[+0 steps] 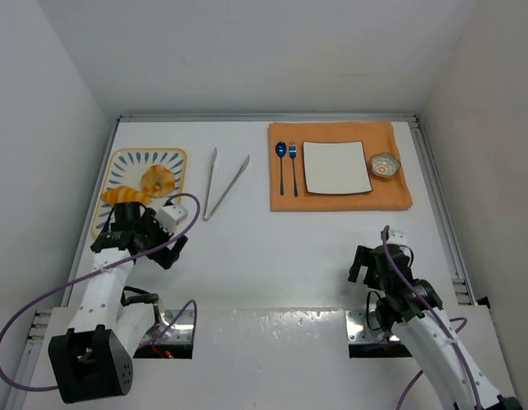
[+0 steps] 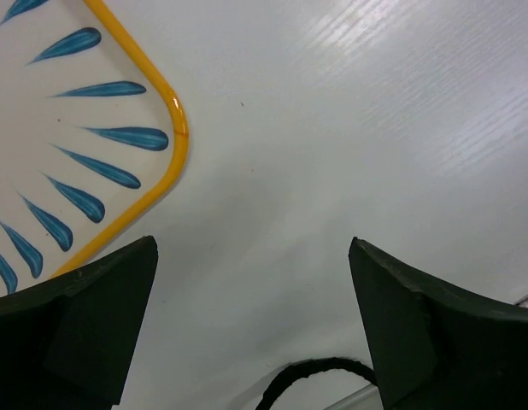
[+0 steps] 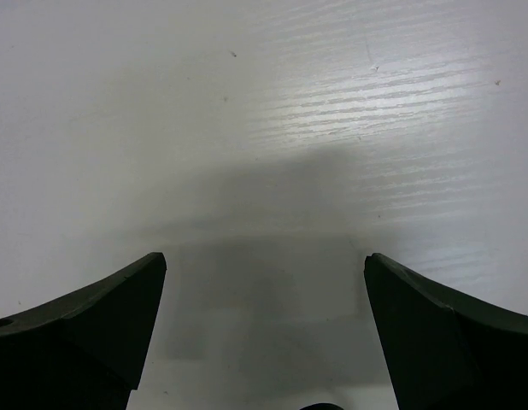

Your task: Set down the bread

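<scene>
Two pieces of bread lie on the blue-patterned, yellow-rimmed tray (image 1: pixel 173 161) at the left: a round golden bun (image 1: pixel 156 180) and an orange croissant-like piece (image 1: pixel 123 196), right by my left wrist. My left gripper (image 1: pixel 149 239) hovers just off the tray's near right corner, open, with nothing between its fingers. In the left wrist view the left gripper (image 2: pixel 253 246) sits over bare table, with the tray's corner (image 2: pixel 174 111) at the upper left and no bread showing. My right gripper (image 1: pixel 377 256) is open and empty over bare table; the right wrist view shows the right gripper (image 3: pixel 265 258) the same way.
Metal tongs (image 1: pixel 225 184) lie on the table between the tray and an orange placemat (image 1: pixel 401 192). On the mat are a white square plate (image 1: pixel 337 166), a blue spoon (image 1: pixel 281 162) and fork (image 1: pixel 293 164), and a small patterned bowl (image 1: pixel 384 164). A purple cable (image 1: pixel 189 213) loops by the left arm.
</scene>
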`<state>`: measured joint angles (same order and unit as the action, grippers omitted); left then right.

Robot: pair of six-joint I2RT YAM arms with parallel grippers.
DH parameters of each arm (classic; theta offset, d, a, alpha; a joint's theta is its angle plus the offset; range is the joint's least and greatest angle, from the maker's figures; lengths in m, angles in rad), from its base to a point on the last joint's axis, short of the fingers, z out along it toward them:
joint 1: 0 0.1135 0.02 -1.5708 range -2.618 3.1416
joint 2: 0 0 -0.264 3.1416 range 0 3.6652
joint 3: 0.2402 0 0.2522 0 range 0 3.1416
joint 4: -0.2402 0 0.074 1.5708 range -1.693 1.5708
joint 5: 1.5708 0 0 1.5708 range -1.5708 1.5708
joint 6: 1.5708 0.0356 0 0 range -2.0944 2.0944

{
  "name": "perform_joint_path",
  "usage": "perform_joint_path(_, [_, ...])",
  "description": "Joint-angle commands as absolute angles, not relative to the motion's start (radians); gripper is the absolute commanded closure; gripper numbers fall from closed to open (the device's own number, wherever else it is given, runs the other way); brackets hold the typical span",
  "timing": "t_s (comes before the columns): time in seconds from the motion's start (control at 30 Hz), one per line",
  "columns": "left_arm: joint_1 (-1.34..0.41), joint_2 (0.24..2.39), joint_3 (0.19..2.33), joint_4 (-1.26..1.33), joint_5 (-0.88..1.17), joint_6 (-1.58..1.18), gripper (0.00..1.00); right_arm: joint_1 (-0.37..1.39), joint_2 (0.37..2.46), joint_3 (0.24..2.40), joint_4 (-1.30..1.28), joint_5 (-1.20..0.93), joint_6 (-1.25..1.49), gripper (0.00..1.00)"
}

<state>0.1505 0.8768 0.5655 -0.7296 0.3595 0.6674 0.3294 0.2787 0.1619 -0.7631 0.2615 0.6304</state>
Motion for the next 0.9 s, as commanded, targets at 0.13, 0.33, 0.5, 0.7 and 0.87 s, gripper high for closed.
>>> perform_joint_path(0.13, [0.163,0.969,0.936,-0.581,0.322,0.347,0.00,0.328,0.354,0.222,-0.768,0.258,0.618,0.01])
perform_joint_path(0.33, [-0.024,1.374,1.331,-0.635,0.220,0.218,0.00,0.327,0.431,0.267,-0.698,0.278,0.555,0.01])
perform_joint_path(0.5, [-0.126,1.665,1.430,-0.635,0.078,0.198,0.00,0.331,0.586,0.333,-0.582,0.247,0.493,0.01])
perform_joint_path(0.7, [-0.167,1.868,1.503,-0.612,0.176,0.167,0.00,0.327,0.753,0.394,-0.514,0.201,0.445,0.01])
perform_joint_path(0.87, [-0.207,1.916,1.477,-0.565,0.201,0.176,0.00,0.328,0.827,0.402,-0.483,0.184,0.437,0.01])
